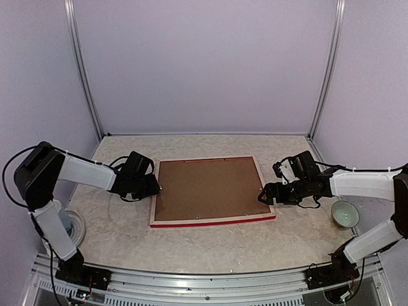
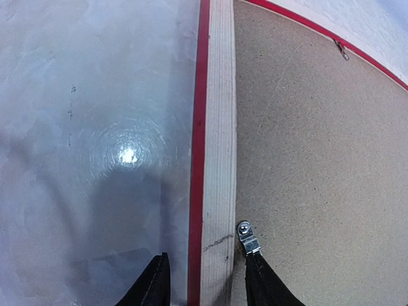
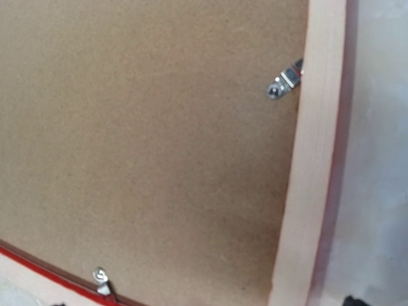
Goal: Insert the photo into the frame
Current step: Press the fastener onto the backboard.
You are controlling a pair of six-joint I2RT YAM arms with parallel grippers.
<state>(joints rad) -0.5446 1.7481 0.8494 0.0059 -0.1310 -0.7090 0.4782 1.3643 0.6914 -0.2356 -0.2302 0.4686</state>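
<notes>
Top view: frame (image 1: 213,221) lies face down mid-table, brown backing board (image 1: 207,188) up, so the clips (image 2: 247,237) are reachable. My left gripper (image 2: 207,290) straddles its left bar, jaws apart, not clamped. My right gripper (image 1: 263,195) hangs wide open at the right edge. Can't see the photo, I'd guess it's underneath.

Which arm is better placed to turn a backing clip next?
Left, probably. The left end effector straddles the frame bar with a clip right at one fingertip. The right end effector is open, with the right bar's clip well ahead of it.
</notes>
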